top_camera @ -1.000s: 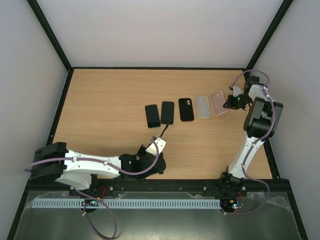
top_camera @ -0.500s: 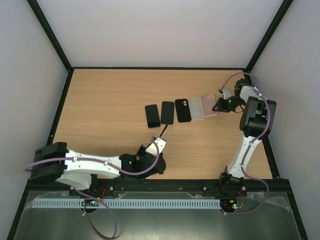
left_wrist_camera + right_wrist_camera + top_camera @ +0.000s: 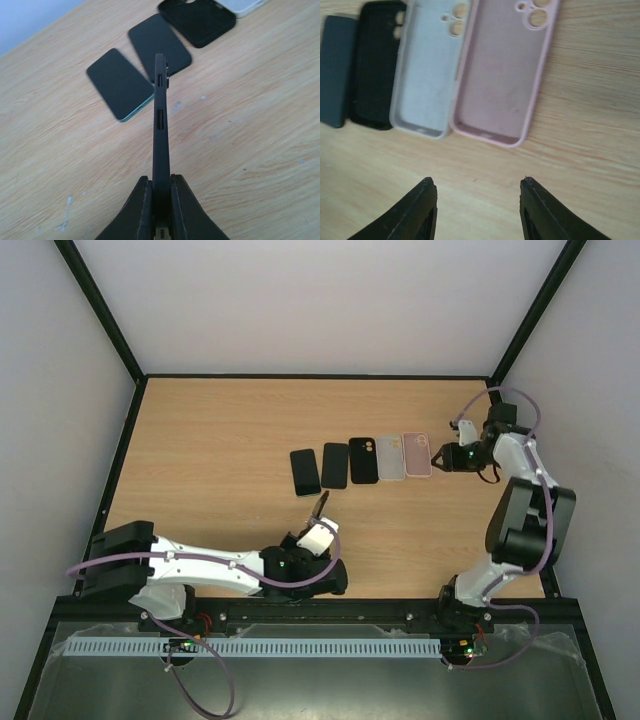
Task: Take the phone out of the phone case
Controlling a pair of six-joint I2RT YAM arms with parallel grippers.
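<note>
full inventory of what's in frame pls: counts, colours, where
teal-edged phone: 1, dark with a teal edge, flat at the left end of the row.
dark phone: 1, black, flat, second in the row.
black case: 1, black, empty, middle of the row.
grey case: 1, pale grey, empty, fourth in the row.
pink case: 1, pink, empty, right end of the row.
held case: 1, black, edge-on above the table; contents cannot be told.
table: 1, light wood.
left gripper: 1, black, shut on the held case.
right gripper: 1, black, open, beside the pink case.
</note>
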